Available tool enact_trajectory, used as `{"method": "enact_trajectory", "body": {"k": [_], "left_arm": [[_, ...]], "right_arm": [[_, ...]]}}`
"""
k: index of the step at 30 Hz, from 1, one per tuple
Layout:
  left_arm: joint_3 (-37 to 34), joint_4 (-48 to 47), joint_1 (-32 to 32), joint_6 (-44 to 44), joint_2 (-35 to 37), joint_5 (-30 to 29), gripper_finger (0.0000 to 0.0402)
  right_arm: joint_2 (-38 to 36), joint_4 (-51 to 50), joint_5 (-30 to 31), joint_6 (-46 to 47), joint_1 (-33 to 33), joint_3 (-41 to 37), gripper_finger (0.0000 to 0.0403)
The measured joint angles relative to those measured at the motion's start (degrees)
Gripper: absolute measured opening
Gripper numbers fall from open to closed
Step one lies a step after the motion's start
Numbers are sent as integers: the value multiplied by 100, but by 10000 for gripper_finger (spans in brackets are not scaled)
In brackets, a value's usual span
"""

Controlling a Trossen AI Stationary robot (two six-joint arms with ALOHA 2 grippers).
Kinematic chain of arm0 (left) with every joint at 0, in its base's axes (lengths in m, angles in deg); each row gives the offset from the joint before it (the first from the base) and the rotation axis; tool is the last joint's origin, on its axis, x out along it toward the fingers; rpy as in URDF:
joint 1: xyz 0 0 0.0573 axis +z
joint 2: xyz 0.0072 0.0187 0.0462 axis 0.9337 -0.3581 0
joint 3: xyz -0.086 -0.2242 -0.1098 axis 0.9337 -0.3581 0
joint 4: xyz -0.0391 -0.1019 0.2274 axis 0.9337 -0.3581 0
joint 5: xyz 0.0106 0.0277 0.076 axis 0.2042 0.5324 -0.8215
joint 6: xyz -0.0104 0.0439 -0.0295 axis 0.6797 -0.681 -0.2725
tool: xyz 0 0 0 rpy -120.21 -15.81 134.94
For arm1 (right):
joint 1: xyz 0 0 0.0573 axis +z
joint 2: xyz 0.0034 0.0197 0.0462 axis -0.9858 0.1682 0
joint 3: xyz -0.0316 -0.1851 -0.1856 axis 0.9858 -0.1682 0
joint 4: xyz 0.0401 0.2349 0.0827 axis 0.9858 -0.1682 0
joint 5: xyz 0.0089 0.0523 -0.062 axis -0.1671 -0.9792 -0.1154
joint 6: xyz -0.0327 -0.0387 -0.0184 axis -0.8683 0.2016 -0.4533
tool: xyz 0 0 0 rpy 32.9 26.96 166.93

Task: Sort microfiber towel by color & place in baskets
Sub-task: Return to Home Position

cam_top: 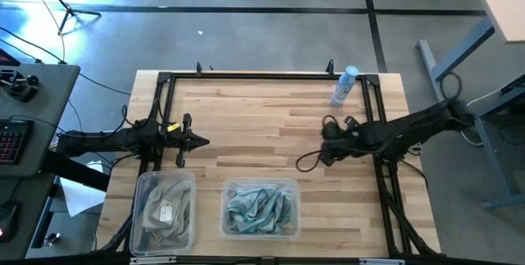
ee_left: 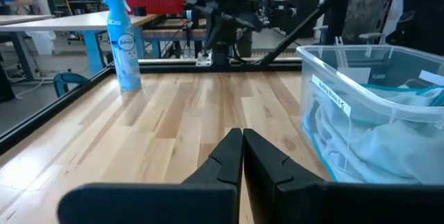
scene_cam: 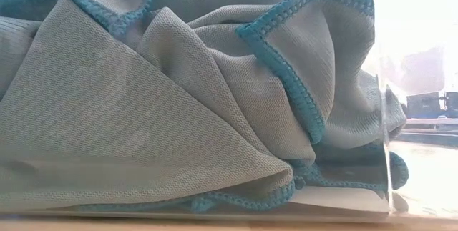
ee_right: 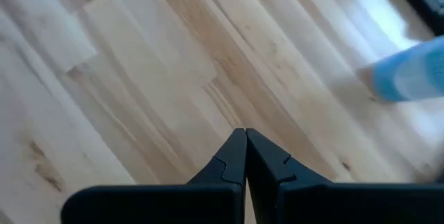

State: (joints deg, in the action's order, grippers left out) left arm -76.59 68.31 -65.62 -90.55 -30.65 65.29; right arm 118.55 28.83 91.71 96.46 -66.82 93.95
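Looking down, the high view has the grey-beige towels (cam_top: 164, 207) in the narrower basket (cam_top: 136, 216) at lower left and the teal towels (cam_top: 258, 209) in the wider basket (cam_top: 261, 183) at lower centre. The left end effector (cam_top: 203, 142) is mid-left and the right end effector (cam_top: 324, 152) right of centre, with a spray bottle (cam_top: 344, 86) at the upper right of the desk (cam_top: 262, 125). Teal-hemmed cloth fills the low view. Both wrist views show each arm's fingers pressed together.

The wooden table (cam_top: 271, 138) bears a narrow basket (cam_top: 138, 207), a wider basket (cam_top: 261, 182) beside it, and a spray bottle (cam_top: 344, 86) well apart.
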Motion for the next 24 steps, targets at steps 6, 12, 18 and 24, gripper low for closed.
{"method": "enact_trajectory", "body": {"k": [6,12,18,24], "left_arm": [[0,0,0,0,0,0,0],[2,0,0,0,0,0,0],[2,0,0,0,0,0,0],[2,0,0,0,0,0,0]], "right_arm": [[-1700,1816,-298,-903,-2,-1679,0],[-3000,3818,-1105,-2066,-106,-3168,0],[-3895,6007,-2217,-2912,-553,-4451,0],[-4500,7340,-2900,-3081,-1110,-5356,0]]}}
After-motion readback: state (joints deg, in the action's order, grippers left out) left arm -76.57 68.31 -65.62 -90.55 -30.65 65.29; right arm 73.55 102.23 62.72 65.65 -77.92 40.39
